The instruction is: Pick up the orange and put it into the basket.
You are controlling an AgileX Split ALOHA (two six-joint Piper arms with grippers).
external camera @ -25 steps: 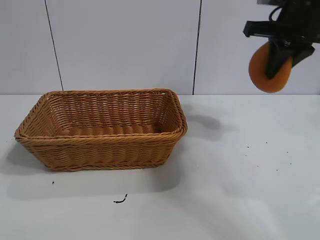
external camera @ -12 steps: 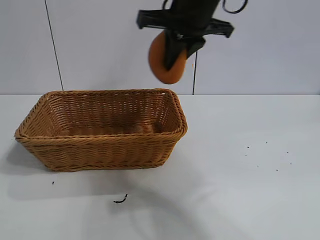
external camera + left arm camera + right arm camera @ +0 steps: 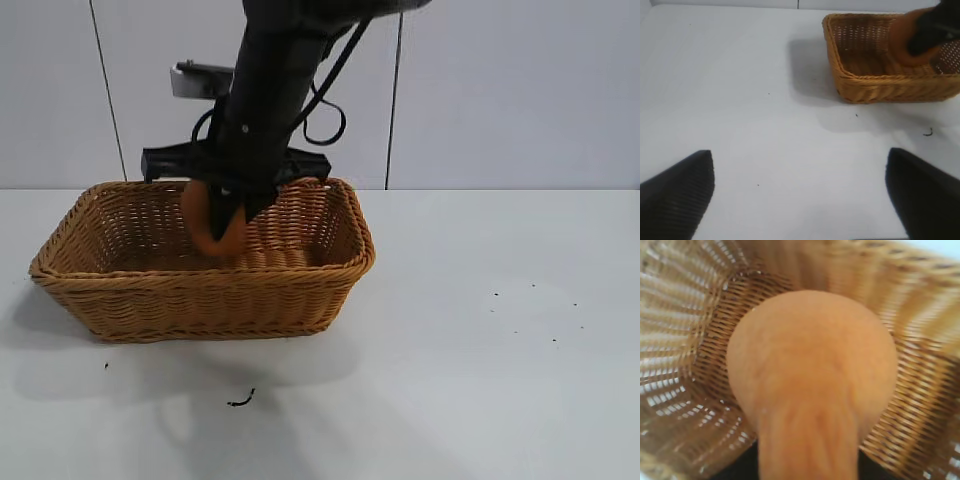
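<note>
exterior: right end effector clamped on the orange, lowered inside the basket on the white surface | left wrist: left end effector spread wide, empty (well apart from basket) | right wrist: orange above wicker floor

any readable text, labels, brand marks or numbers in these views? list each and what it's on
None readable in any view.
The basket is plain wicker, the orange bare.
The right claw, shut on the orange inside the basket, shows no marking.
The left claw, open over the table, shows none.
</note>
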